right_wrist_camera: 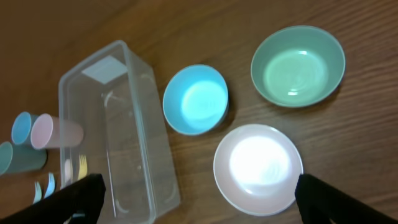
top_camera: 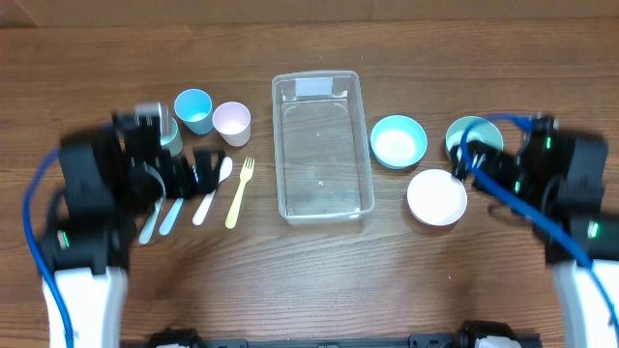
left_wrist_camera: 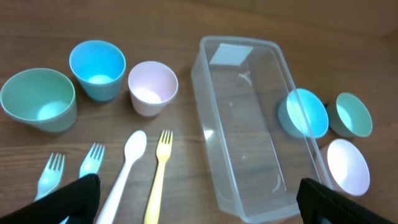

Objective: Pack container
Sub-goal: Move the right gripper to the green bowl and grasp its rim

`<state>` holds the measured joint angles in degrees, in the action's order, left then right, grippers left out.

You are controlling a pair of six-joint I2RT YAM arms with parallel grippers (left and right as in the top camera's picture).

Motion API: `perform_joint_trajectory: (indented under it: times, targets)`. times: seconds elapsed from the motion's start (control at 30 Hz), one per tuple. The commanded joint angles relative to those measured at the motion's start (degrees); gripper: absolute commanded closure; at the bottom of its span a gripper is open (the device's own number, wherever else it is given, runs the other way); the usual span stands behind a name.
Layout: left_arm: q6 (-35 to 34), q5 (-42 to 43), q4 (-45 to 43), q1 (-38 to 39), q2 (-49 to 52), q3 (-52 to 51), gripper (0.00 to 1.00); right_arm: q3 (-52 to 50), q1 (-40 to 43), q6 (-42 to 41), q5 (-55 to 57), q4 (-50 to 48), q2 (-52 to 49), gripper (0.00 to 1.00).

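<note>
The clear rectangular container (top_camera: 323, 147) stands empty at the table's middle; it also shows in the left wrist view (left_wrist_camera: 249, 124) and the right wrist view (right_wrist_camera: 118, 130). Left of it lie a yellow fork (top_camera: 238, 192), a white spoon (top_camera: 212, 191) and pale blue forks (left_wrist_camera: 91, 160), behind them a blue cup (top_camera: 193, 110), a pink cup (top_camera: 232, 123) and a green cup (left_wrist_camera: 39, 99). Right of it sit a blue bowl (top_camera: 397, 141), a white bowl (top_camera: 436, 197) and a green bowl (top_camera: 468, 132). My left gripper (top_camera: 198, 170) hovers open over the cutlery. My right gripper (top_camera: 472, 164) hovers open by the bowls.
The wooden table (top_camera: 319, 280) stretches to the front edge. Blue cables (top_camera: 39, 222) run along both arms.
</note>
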<state>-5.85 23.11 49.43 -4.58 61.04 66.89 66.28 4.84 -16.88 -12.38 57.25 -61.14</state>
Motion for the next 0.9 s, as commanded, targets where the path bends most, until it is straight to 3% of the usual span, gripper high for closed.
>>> perform_joint_trajectory:
  times: [0.0, 0.2, 0.37, 0.6, 0.77, 0.87]
  targets:
    - [5.88, 0.22, 7.72, 0.09, 12.50, 14.95, 0.00, 11.28, 0.00, 3.93, 2.25, 3.41, -9.97, 0.00]
    - [6.10, -1.57, 9.88, 0.09, 21.14, 19.93, 0.00, 14.03, 1.81, 4.96, 10.05, 2.58, -21.40, 0.00]
    - [6.10, -7.63, 10.78, 0.09, 24.00, 19.89, 0.00, 14.03, 8.74, 0.52, 14.01, 0.94, -31.06, 0.00]
    - [6.10, -8.70, 10.75, 0.09, 27.36, 19.89, 0.00, 14.05, 13.03, 0.39, 12.98, -4.11, -42.64, 0.07]
    - [6.10, -8.68, 10.73, 0.11, 27.56, 19.89, 0.00, 14.03, 13.00, 0.44, 12.33, -9.66, -47.28, 0.18]
    - [6.10, -8.68, 10.75, 0.09, 27.56, 19.89, 0.00, 14.03, 13.00, 0.39, 12.33, -9.42, -49.35, 0.19]
